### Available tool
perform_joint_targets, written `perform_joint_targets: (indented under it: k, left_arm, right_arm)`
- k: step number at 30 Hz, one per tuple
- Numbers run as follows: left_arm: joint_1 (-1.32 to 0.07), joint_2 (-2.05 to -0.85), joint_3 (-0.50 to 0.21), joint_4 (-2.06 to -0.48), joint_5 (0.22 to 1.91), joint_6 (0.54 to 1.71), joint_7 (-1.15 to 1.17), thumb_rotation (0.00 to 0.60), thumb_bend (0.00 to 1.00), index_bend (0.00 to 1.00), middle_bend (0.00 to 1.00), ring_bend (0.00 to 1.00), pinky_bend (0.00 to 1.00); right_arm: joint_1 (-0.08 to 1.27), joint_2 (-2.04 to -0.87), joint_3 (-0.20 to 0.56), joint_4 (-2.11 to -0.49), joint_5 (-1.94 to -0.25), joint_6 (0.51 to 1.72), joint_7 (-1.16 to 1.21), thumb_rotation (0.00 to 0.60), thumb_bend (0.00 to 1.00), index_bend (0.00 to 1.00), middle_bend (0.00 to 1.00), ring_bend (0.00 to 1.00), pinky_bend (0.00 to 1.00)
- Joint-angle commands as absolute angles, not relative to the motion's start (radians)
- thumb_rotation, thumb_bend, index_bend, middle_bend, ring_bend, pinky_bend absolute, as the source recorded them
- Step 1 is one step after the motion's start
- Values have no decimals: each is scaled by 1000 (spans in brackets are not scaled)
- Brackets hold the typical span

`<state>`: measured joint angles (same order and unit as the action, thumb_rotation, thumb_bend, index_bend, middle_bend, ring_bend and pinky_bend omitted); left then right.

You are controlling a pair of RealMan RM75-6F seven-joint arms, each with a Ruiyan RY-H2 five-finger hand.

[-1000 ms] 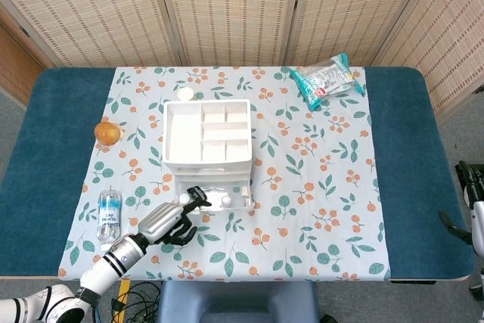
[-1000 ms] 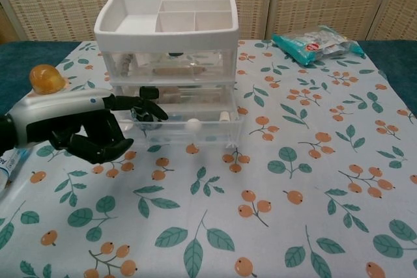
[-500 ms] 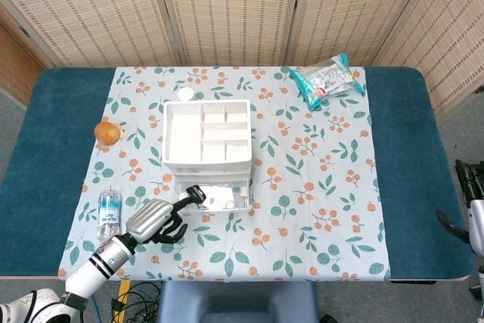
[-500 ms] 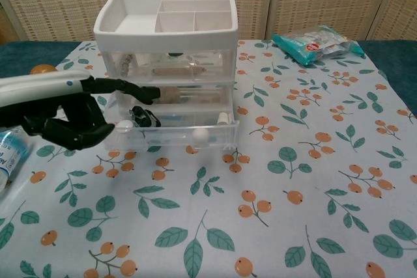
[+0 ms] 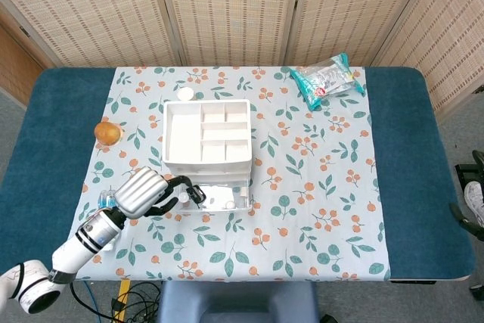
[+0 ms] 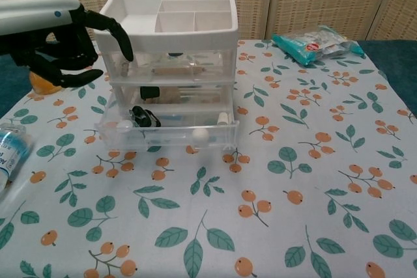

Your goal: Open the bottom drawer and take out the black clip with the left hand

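The white drawer unit (image 5: 206, 141) (image 6: 166, 27) stands mid-table with its clear bottom drawer (image 5: 219, 203) (image 6: 169, 136) pulled out. The black clip (image 6: 144, 116) (image 5: 198, 194) lies in that drawer's left part, beside small white items. My left hand (image 6: 65, 43) (image 5: 144, 193) hovers raised at the unit's left side, level with the top tray. Its fingers are spread and curve downward, and it holds nothing. It is above and left of the clip and does not touch it. My right hand (image 5: 473, 202) barely shows at the right edge, off the table.
An orange (image 5: 108, 132) (image 6: 40, 81) and a water bottle (image 6: 10, 151) lie left of the unit. A teal snack bag (image 5: 325, 79) (image 6: 317, 42) sits at the back right. A white cap (image 5: 185, 94) lies behind the unit. A dark item (image 6: 150, 92) sits in the middle drawer.
The bottom drawer slid out toward the front. My left hand then let go of it and rose up and left, from the drawer front to the height of the top tray.
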<state>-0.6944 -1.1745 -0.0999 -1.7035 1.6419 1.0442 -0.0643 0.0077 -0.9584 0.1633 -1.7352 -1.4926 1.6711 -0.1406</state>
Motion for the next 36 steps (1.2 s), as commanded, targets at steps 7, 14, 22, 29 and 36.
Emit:
perform_joint_targets:
  k: [7, 14, 22, 29, 36]
  left_arm:
    - [-777, -1231, -89, -1583, 1736, 1003, 33, 600, 260, 331, 930, 994, 1000]
    - [-827, -1267, -81, -1514, 1785, 990, 88, 600, 258, 349, 952, 1000, 1000]
    - [-873, -1280, -69, -1501, 1793, 924, 207, 600, 258, 344, 954, 1000, 1000]
    - [-894, -1293, -67, -1498, 1771, 887, 288, 600, 258, 339, 954, 1000, 1000]
    - [-908, -1294, -56, -1500, 1749, 845, 366, 600, 258, 334, 954, 1000, 1000]
  right_arm:
    - [-2, -935, 164, -1767, -1507, 1689, -161, 600, 238, 0, 131, 53, 0]
    - [-3, -944, 156, -1760, -1501, 1679, -154, 600, 238, 0, 132, 55, 0]
    - [-5, -956, 151, -1743, -1493, 1672, -134, 600, 238, 0, 131, 57, 10]
    - [-9, -962, 149, -1728, -1489, 1673, -117, 600, 238, 0, 131, 58, 11]
    - [-14, -966, 147, -1718, -1489, 1678, -105, 600, 237, 0, 131, 58, 11]
